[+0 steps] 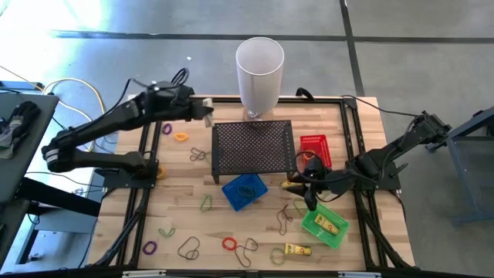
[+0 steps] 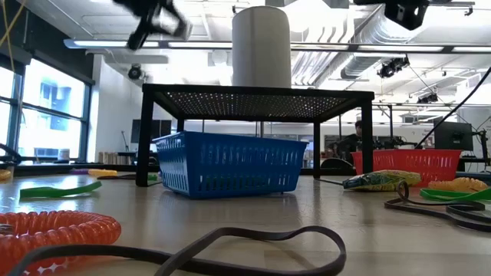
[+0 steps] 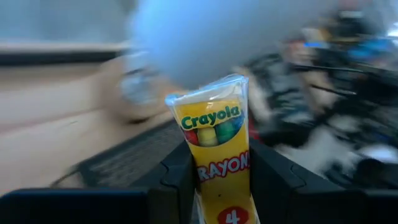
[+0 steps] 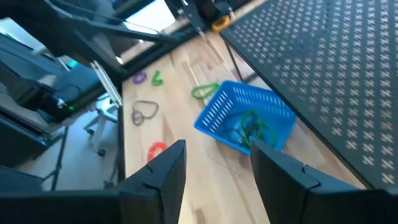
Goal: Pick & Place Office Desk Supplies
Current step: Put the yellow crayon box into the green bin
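My left gripper (image 1: 207,110) is raised over the table's far left, beside the black mesh stand (image 1: 253,147) and the tall white cylinder (image 1: 260,69). It is shut on a yellow Crayola crayon pack (image 3: 216,149). My right gripper (image 1: 309,198) hovers open between the red basket (image 1: 315,147) and the green basket (image 1: 324,224), with nothing between its fingers (image 4: 163,177). Another yellow pack (image 1: 297,249) lies flat near the front edge. Loose loops lie flat on the wood: orange (image 1: 181,137), green (image 1: 207,203), red (image 1: 229,244), dark (image 1: 189,249). My left gripper pinches the crayon pack between its two fingers, one on each long side of the end marked with a 4 (image 3: 214,190). The rest of the pack sticks out past the fingertips, along the fingers. It is lifted clear of the table.
A blue basket (image 1: 245,191) holding green loops stands half under the stand's near edge. The green basket holds a yellow pack. A small yellow item (image 1: 292,185) lies beside my right gripper. Black rails (image 1: 139,193) run along the table's left and right sides.
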Robot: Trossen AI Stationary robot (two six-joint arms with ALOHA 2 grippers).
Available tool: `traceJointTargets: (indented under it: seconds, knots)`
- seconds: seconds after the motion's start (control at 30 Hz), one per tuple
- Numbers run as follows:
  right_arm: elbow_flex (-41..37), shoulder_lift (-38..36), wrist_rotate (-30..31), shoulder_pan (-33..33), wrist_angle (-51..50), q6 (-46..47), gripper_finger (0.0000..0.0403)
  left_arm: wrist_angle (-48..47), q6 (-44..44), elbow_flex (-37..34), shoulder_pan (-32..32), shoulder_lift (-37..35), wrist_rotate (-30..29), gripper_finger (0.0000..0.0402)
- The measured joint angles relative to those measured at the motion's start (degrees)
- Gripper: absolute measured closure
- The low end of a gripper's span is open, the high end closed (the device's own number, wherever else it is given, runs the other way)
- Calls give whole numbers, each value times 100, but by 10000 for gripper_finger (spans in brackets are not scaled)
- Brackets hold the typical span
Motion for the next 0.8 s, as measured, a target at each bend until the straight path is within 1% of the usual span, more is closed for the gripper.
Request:
traceJointTargets:
  seconds: [0.1,0.17,0.3,0.37,0.47,0.53,0.63,0.8]
  knots:
    - [0,0,-48,-70,382,-131,236,822,436,4,-634,-139,-2,290]
    - [0,0,-221,-159,729,-288,236,1394,797,4,-1072,-145,-2,290]
    - [0,0,-531,-394,1396,-634,236,2499,1492,7,-1950,35,-24,290]
    - [0,0,-505,-499,1673,-892,236,3062,1783,7,-2343,191,-140,290]
    - [0,0,-245,-613,2049,-1145,236,3764,2420,7,-2882,428,-434,289]
    - [0,2,-159,-674,2361,-1301,236,4072,2778,13,-3177,616,-715,289]
    - [5,131,-140,-743,2936,-1615,236,4383,3069,13,-3484,944,-1082,289]
    - [6,615,-166,-734,3776,-2497,236,4869,3316,15,-3693,1537,-1212,289]
